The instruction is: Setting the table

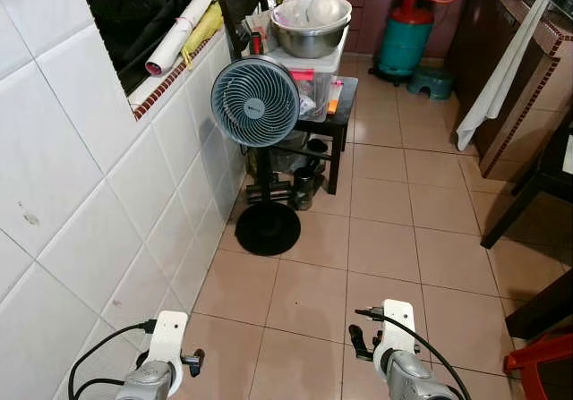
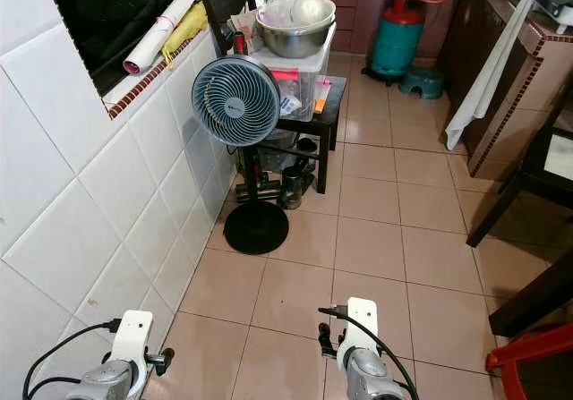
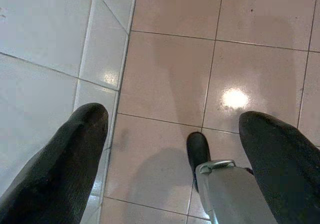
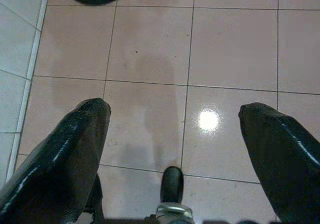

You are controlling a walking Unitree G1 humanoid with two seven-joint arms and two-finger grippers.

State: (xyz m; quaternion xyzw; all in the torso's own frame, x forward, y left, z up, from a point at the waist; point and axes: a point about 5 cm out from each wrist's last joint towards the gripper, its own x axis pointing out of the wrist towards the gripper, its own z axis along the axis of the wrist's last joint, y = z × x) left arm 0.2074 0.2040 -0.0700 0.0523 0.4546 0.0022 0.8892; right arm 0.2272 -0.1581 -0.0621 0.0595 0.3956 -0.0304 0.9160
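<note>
Both arms hang low over the pink tiled floor (image 1: 385, 239), the left arm (image 1: 161, 364) close to the white tiled wall (image 1: 89, 203) and the right arm (image 1: 394, 346) further out. My left gripper (image 3: 172, 119) is open with nothing between its black fingers (image 3: 75, 149). My right gripper (image 4: 175, 108) is open too, holding nothing, above bare tiles. Ahead, a steel bowl (image 1: 311, 35) with pale bags in it rests on a clear plastic box (image 1: 313, 82), which stands on a black chair (image 1: 346, 96).
A standing fan (image 1: 255, 103) with a round black base (image 1: 267, 228) is by the wall. A green gas cylinder (image 1: 407, 38) stands at the back. A dark counter (image 1: 524, 105) with a hanging white cloth (image 1: 501, 69), dark furniture legs (image 1: 515, 208) and a red stool (image 1: 542, 355) line the right.
</note>
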